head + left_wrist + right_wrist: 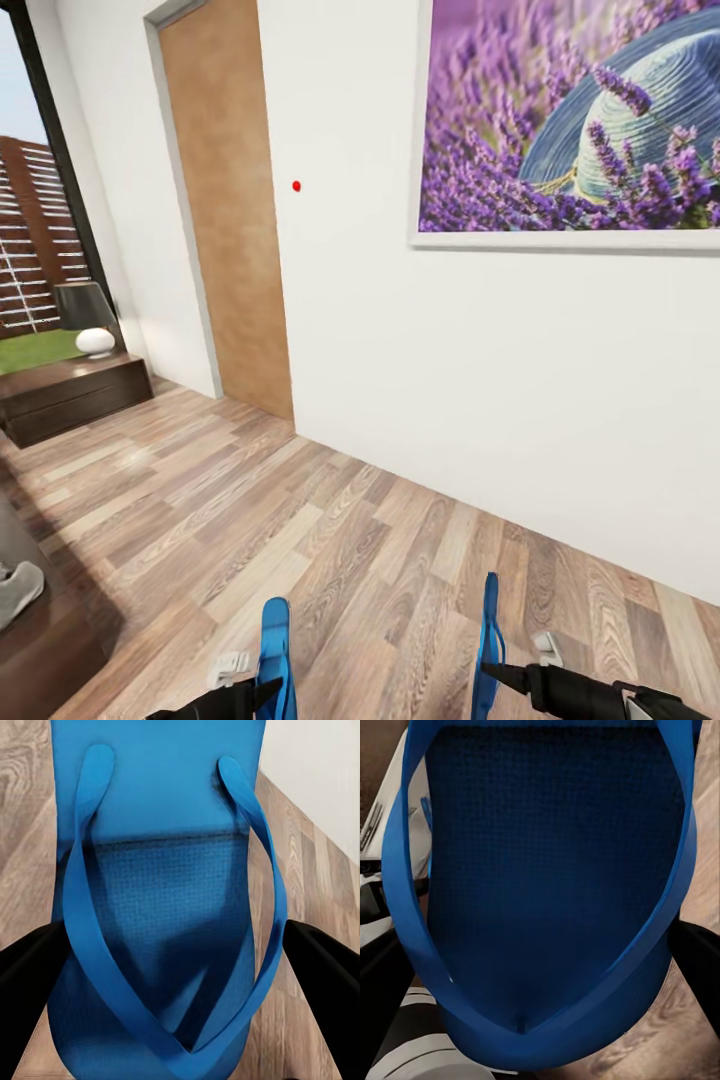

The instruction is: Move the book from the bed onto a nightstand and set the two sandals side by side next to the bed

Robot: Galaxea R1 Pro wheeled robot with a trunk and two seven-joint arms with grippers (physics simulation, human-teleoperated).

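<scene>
Your left end effector [262, 690] grips one sandal [274, 650] and your right end effector [497, 677] the other sandal [487, 640], both held over the floor [300, 520] near the wall [480, 400].

Sandals' [275, 650] toes cut off below.

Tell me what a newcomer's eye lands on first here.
The big purple flower picture on the white wall, upper right in the head view. Then two bright blue sandals, one in the left end effector and one in the right end effector, above the wood-plank floor. A brown door stands left.
</scene>
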